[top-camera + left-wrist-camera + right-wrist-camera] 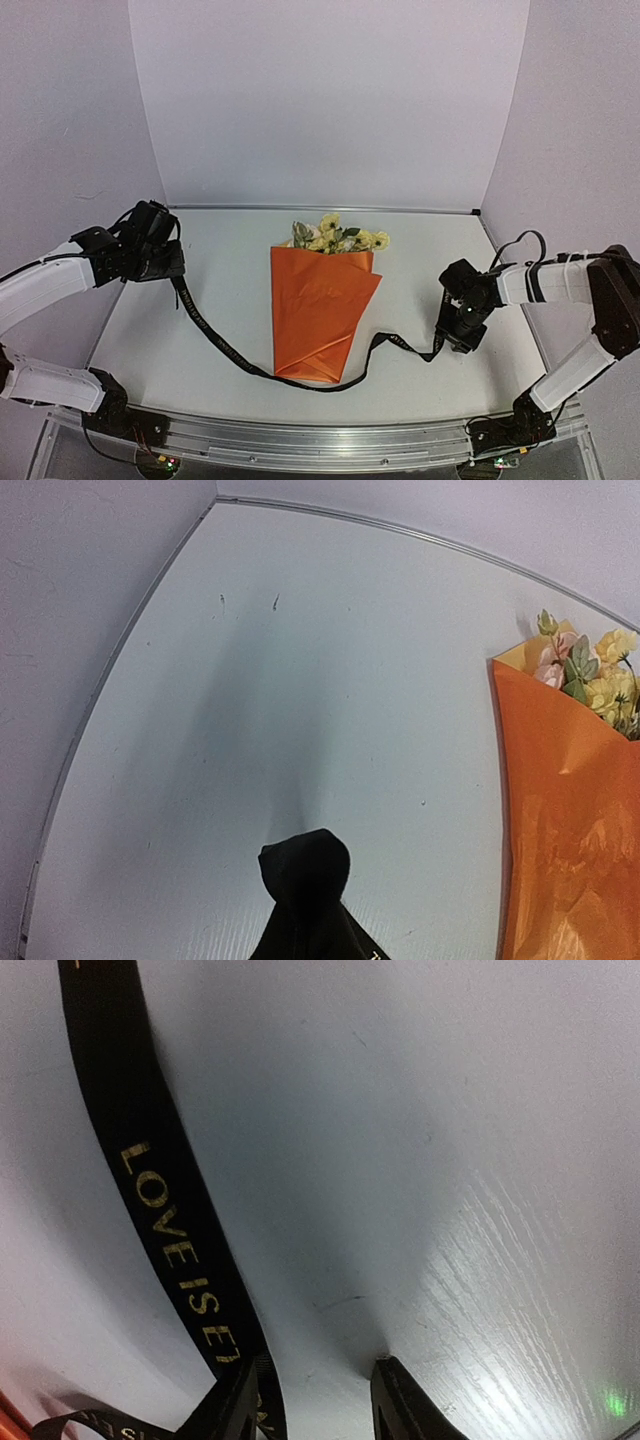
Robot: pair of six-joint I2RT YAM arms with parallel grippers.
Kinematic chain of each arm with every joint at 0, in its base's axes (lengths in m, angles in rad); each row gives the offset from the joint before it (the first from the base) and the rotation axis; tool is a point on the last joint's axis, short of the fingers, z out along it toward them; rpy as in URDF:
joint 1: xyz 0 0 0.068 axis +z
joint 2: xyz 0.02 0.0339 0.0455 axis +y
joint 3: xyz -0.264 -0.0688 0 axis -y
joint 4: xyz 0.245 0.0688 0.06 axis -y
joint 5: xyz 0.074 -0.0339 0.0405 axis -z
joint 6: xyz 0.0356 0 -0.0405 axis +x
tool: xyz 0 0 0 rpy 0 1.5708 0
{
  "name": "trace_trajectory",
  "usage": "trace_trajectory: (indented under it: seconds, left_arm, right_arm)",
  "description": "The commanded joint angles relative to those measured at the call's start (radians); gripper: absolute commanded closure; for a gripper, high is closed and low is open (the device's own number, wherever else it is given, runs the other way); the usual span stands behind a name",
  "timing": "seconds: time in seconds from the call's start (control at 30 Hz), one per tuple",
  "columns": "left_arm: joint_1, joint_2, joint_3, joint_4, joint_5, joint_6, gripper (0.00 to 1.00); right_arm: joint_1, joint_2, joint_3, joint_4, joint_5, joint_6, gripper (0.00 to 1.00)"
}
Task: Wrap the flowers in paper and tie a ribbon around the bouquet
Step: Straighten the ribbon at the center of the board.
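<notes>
Right wrist cam: my right pincer is about half open. The black ribbon runs between its fingers, hugging one of them, not pinched. Left pincer is clamped tight on the ribbon's other end. The ribbon sags across the tabletop past the narrow tip of the bouquet, which lies flat between the arms, flowers toward the back wall.

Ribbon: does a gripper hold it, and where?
The left gripper holds the ribbon at its left end; the right gripper is open at the other end.
</notes>
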State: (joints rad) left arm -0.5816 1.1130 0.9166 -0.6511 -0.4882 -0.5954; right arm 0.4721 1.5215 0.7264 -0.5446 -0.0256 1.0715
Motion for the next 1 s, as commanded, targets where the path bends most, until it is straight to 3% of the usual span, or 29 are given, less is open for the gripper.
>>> trace_trajectory:
  seconds: [0.0, 0.43, 0.73, 0.9, 0.97]
  left_arm:
    - [0.008, -0.03, -0.015, -0.012, -0.024, -0.03, 1.0]
    - [0.008, -0.041, -0.027, -0.008, -0.005, -0.039, 1.0]
    - [0.008, -0.047, -0.027, -0.01, -0.01, -0.037, 1.0]
    - [0.009, -0.055, -0.024, -0.027, -0.026, -0.033, 1.0]
    - [0.012, -0.053, -0.025, -0.035, -0.03, -0.032, 1.0]
  right_arm:
    - [0.009, 0.036, -0.096, 0.17, -0.016, 0.084, 0.57]
    - [0.094, -0.065, -0.121, 0.207, 0.053, 0.073, 0.44]
    - [0.113, -0.042, -0.105, 0.204, 0.086, 0.071, 0.45]
    - [0.004, -0.161, -0.138, 0.081, 0.125, 0.021, 0.54]
    - [-0.048, -0.209, -0.133, -0.002, 0.125, -0.021, 0.52]
